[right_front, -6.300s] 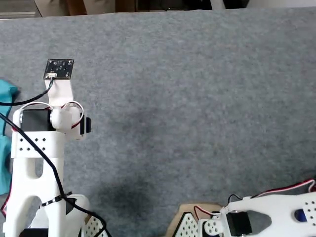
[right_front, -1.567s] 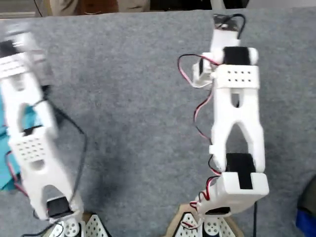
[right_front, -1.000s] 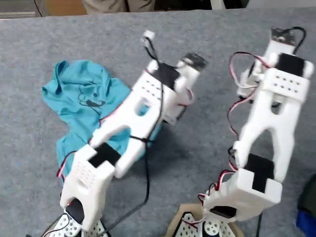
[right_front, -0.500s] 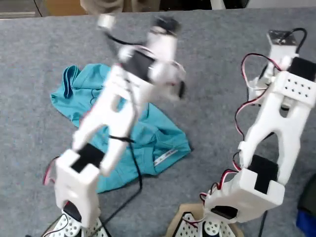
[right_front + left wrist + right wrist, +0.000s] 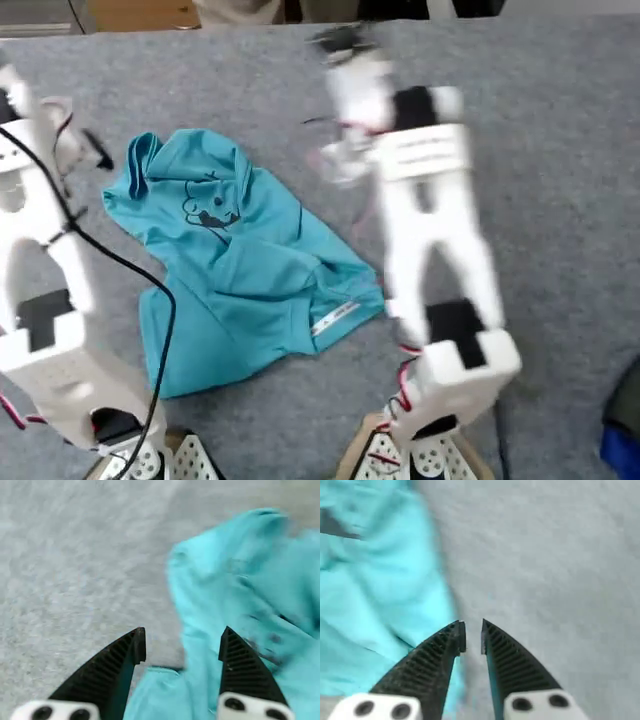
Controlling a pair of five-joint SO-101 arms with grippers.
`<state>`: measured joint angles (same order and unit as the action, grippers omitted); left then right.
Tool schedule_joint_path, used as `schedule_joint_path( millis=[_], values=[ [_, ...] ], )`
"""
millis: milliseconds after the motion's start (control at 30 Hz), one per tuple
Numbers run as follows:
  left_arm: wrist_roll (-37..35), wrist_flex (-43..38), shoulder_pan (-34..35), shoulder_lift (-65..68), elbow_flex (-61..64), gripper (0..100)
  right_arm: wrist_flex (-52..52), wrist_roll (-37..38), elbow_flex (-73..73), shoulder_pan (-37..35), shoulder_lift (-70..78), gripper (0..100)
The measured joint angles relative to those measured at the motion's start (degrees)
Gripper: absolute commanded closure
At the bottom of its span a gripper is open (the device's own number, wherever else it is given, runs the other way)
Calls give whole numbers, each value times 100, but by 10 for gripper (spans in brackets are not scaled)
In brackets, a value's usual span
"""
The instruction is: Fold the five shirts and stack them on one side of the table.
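Left claw (image 5: 183, 639) wide, shirt (image 5: 235, 575) edge just ahead of tips. Right claw (image 5: 472, 631) narrow, empty, cloth beside it. Likely a sleeve edge. Pinch one layer, spread flat first.

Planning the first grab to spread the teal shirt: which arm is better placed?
Left, probably. The left end effector hangs wide open above the shirt, at its edge; the right end effector, barely parted, sits beside it over the table.
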<state>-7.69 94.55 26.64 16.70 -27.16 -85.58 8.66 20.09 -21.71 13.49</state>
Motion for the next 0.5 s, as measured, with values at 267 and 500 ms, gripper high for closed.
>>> schedule_joint_path(
  millis=[267, 500],
  values=[
    [9, -589, 79, 853, 396, 753, 149, -1125, 132, -1424, 1600, 738],
    [18, -721, -360, 1424, 413, 753, -105, -1345, 695, -1732, 2558, 829]
  ],
)
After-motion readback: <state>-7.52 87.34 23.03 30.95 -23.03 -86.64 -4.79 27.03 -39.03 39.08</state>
